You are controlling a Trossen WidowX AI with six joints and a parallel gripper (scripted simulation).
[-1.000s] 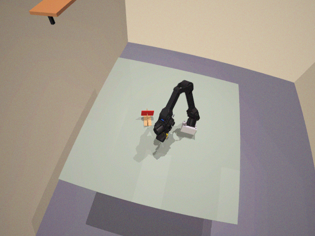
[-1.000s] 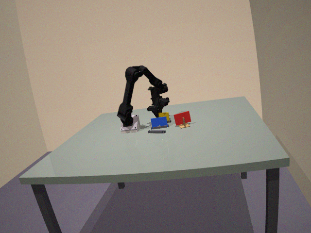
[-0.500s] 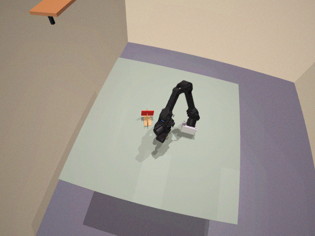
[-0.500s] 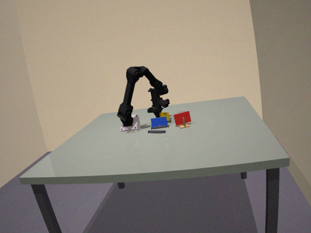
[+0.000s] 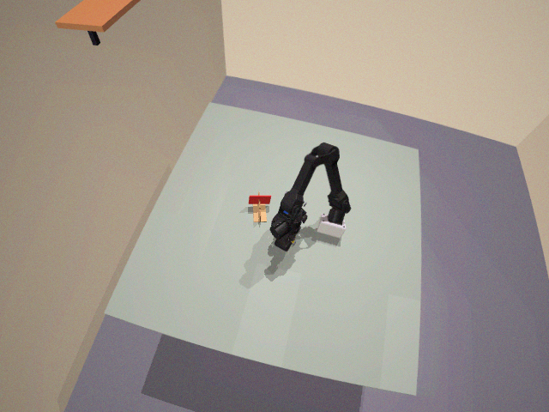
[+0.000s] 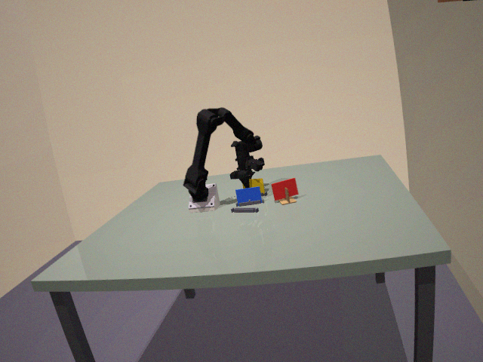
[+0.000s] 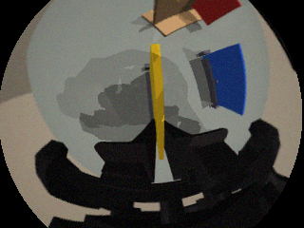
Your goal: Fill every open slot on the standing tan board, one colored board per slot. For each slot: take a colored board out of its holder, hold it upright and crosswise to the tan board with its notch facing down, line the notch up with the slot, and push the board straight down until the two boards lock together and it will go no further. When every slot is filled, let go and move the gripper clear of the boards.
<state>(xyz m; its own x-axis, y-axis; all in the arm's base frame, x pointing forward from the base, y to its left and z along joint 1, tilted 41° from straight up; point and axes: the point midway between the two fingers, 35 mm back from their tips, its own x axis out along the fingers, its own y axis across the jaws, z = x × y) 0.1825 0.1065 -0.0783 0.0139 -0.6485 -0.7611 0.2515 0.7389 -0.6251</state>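
The end effector (image 5: 284,244) (image 6: 246,185) (image 7: 159,124) grips the yellow board (image 6: 257,186) (image 7: 157,90), upright between its fingertips (lower edge seemingly near its holder (image 7: 148,95)).

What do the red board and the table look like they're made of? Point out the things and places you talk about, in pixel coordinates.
The red board (image 5: 259,200) (image 6: 284,189) (image 7: 217,10) may be painted wood or plastic: flat, even color, thin, with no visible grain. The table (image 5: 213,310) (image 6: 241,249) (image 7: 43,62) could be coated board or stone, smooth and slightly glossy, since faint pale reflections show on its top.

One board (image 5: 253,200) (image 6: 278,191) (image 7: 216,9) crosses the standing board (image 5: 259,215) (image 6: 287,194) (image 7: 172,9), apparently near a loaded holder (image 6: 250,203) (image 7: 209,83).
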